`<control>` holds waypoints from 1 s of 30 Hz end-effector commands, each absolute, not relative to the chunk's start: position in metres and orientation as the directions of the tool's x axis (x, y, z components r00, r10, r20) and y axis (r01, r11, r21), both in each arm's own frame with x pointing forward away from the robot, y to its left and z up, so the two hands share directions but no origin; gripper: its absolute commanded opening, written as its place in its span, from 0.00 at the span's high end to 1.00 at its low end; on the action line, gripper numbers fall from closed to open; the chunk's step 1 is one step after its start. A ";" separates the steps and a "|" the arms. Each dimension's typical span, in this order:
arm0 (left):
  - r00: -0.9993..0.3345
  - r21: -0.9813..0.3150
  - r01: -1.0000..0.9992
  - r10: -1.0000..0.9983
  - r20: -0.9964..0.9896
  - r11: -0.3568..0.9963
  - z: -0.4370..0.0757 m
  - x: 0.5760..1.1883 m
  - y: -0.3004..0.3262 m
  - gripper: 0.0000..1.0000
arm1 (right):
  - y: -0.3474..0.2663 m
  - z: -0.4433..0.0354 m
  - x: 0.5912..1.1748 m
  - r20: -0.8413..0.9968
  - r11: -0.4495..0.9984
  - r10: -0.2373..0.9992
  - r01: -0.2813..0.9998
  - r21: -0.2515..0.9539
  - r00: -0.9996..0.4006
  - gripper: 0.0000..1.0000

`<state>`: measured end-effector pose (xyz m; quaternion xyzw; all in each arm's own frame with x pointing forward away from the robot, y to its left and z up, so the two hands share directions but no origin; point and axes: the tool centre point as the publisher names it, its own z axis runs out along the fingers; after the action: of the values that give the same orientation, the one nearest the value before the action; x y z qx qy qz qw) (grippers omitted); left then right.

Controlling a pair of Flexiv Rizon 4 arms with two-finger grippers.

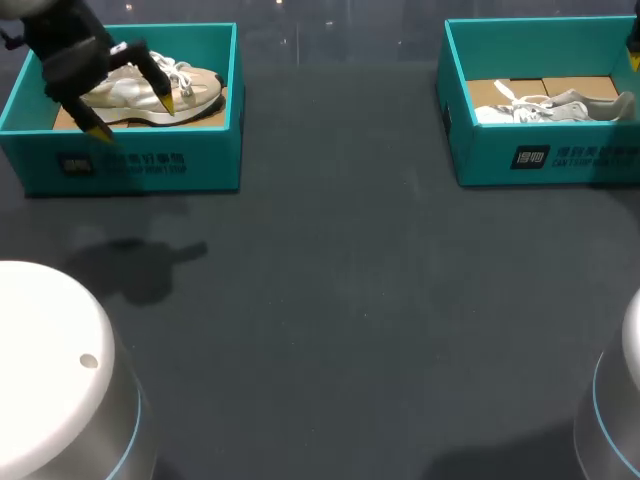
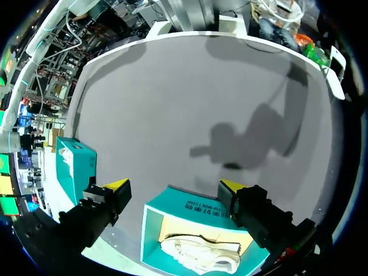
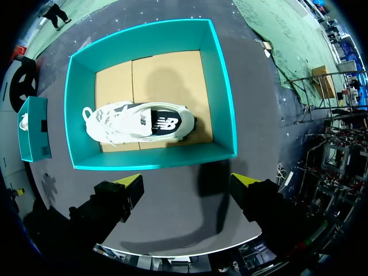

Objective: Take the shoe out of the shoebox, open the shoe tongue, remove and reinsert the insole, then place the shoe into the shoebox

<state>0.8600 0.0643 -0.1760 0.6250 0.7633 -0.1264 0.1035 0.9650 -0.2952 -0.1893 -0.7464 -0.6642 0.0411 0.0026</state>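
Shoe [image 2: 201,256] under the wide-open left pincer [image 2: 174,185] looked light and bendy; its stiffer heel seemed best to hold.

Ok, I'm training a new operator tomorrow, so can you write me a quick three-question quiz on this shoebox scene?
1. True or false: the left gripper is shut on the beige shoe in the left shoebox.
2. Where is the white shoe? A) inside the right shoebox; B) lying outside both boxes; C) in the left shoebox.
3. Fill in: the right gripper hangs above its box with its fingers ____.

Key: 1 false, its fingers are open above the shoe; 2 A; 3 open.
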 end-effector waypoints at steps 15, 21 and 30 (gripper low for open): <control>0.176 -0.073 0.981 0.982 -0.063 -0.180 -0.157 0.948 0.150 0.00 | -0.296 -0.189 0.965 -0.057 -0.118 0.992 0.991 -0.058 0.114 0.00; 0.176 -0.073 0.981 0.982 -0.063 -0.180 -0.157 0.948 0.150 0.00 | -0.296 -0.189 0.965 -0.057 -0.118 0.992 0.991 -0.058 0.114 0.00; 0.324 -0.059 0.945 0.945 0.038 -0.322 -0.155 1.010 0.185 0.00 | -0.296 -0.189 0.965 -0.057 -0.118 0.992 0.991 -0.058 0.114 0.00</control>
<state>0.9827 0.1734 -0.1583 0.8075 0.5893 0.0160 -0.0185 0.9650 -0.2953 -0.1893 -0.7465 -0.6641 0.0411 0.0027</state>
